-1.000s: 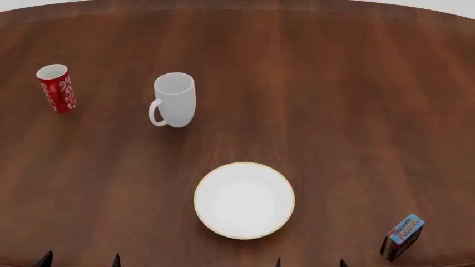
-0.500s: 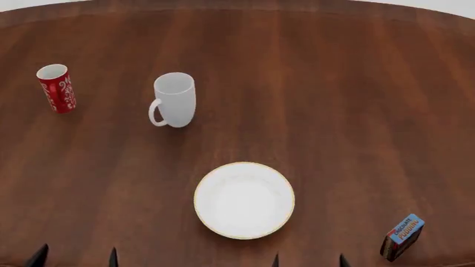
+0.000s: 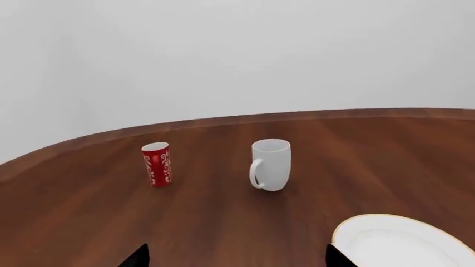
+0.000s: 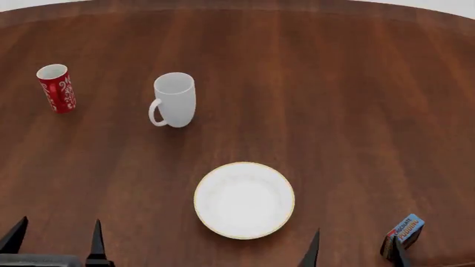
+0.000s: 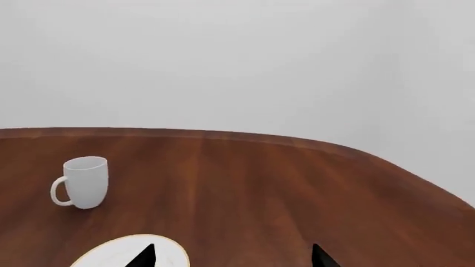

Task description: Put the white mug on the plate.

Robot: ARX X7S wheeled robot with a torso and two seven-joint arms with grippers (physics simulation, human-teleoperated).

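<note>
The white mug (image 4: 175,100) stands upright on the wooden table, handle toward the near left; it also shows in the left wrist view (image 3: 270,165) and the right wrist view (image 5: 84,182). The gold-rimmed white plate (image 4: 244,200) lies empty nearer me, also in the left wrist view (image 3: 401,245) and the right wrist view (image 5: 122,255). My left gripper (image 4: 55,236) is open and empty at the near left edge. My right gripper (image 4: 355,245) is open and empty at the near right, right of the plate.
A red cup with white pattern (image 4: 57,88) stands at the far left, left of the mug. A small blue and brown box (image 4: 404,235) stands at the near right, by my right gripper's outer finger. The table edge (image 4: 237,4) curves along the back.
Both grippers have risen further into the head view from the near edge. The mug, plate, cup and box have not moved.
</note>
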